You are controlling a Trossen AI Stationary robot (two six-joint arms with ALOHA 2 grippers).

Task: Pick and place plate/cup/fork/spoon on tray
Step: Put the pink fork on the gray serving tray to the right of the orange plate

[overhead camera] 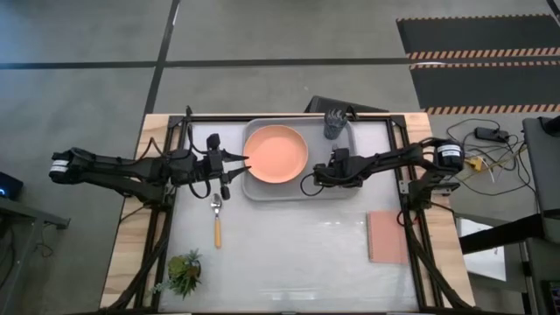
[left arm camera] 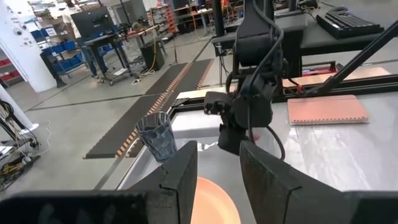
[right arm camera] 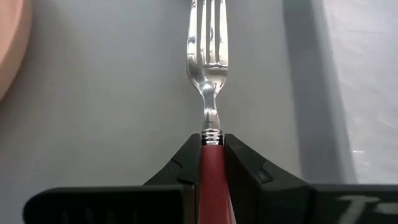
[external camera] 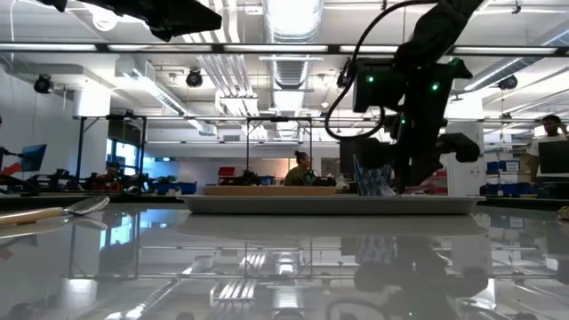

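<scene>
Overhead, table-level and two wrist views, all sharing the tray.

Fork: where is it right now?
The fork is clamped by its red handle in the right gripper, held over the tray just right of the plate.

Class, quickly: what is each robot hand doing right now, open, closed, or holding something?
Left hand: open, empty, at the tray's left edge.
Right hand: closed on the fork, over the tray.

a partial printed marking on the right gripper, no readable brands
</scene>
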